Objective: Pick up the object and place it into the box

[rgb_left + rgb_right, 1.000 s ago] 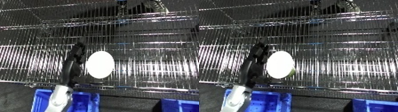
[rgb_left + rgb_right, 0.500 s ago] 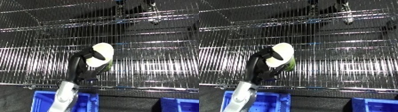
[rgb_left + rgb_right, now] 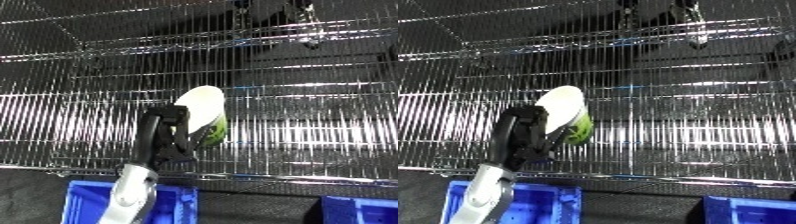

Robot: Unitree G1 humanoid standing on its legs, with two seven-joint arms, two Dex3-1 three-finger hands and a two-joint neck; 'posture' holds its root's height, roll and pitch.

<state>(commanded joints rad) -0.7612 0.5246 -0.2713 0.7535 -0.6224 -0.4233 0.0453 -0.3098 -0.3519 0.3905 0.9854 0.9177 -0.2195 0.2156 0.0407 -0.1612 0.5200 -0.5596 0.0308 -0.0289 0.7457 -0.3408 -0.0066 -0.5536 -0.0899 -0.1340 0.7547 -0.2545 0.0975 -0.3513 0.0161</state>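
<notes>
A white paper cup (image 3: 202,106) with a green print on its side is held tilted above the wire shelf (image 3: 311,135), its round white end facing me. My left hand (image 3: 162,134) is shut on the cup from the left and below, its black fingers curled round the side. The silver forearm rises from the lower left edge. A blue bin (image 3: 89,202) sits below the shelf's front edge, directly under the forearm. My right hand shows in neither view.
A second blue bin (image 3: 753,212) shows at the lower right corner. An upper wire shelf (image 3: 195,42) crosses the top of the view, with dark objects hanging at the upper right. The shelf's front rail (image 3: 266,177) runs between the hand and the bins.
The cup has gone from resting on the shelf beside my left hand to being gripped and lifted. It has since tipped so that its green side shows.
</notes>
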